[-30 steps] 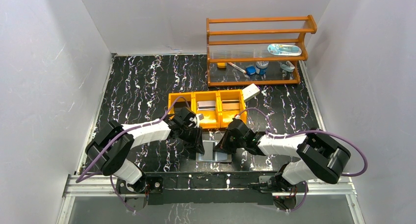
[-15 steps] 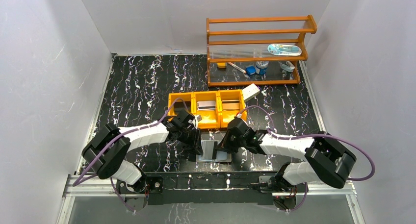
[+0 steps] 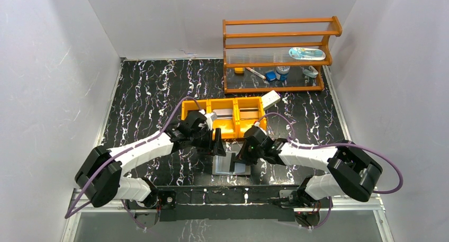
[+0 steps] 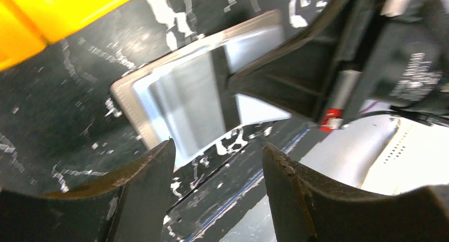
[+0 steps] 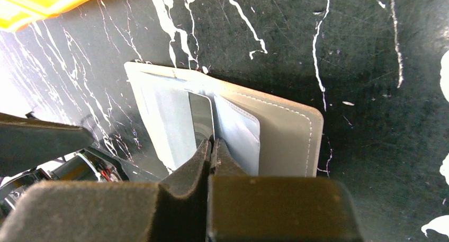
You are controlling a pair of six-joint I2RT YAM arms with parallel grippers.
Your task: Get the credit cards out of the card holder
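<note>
The grey card holder (image 3: 226, 168) lies open on the table near the front edge, its pale inner faces up (image 5: 286, 141). A silvery credit card (image 5: 201, 112) sticks up out of a slit pocket, and my right gripper (image 5: 213, 142) is shut on its edge. My left gripper (image 4: 218, 146) hangs open just above and left of the card holder (image 4: 127, 101), holding nothing. In the top view the left gripper (image 3: 218, 142) and right gripper (image 3: 244, 153) flank the card holder. Two more credit cards, one silvery (image 3: 223, 114) and one brownish (image 3: 250, 114), lie in the orange tray.
The orange three-compartment tray (image 3: 235, 120) stands just behind the grippers, with a white box (image 3: 271, 99) at its right end. An orange shelf rack (image 3: 275, 56) with small items is at the back right. White walls close in both sides.
My left gripper has opened, lifted off the card holder's left side and shifted slightly back. The right gripper stays shut on the card over the card holder.
</note>
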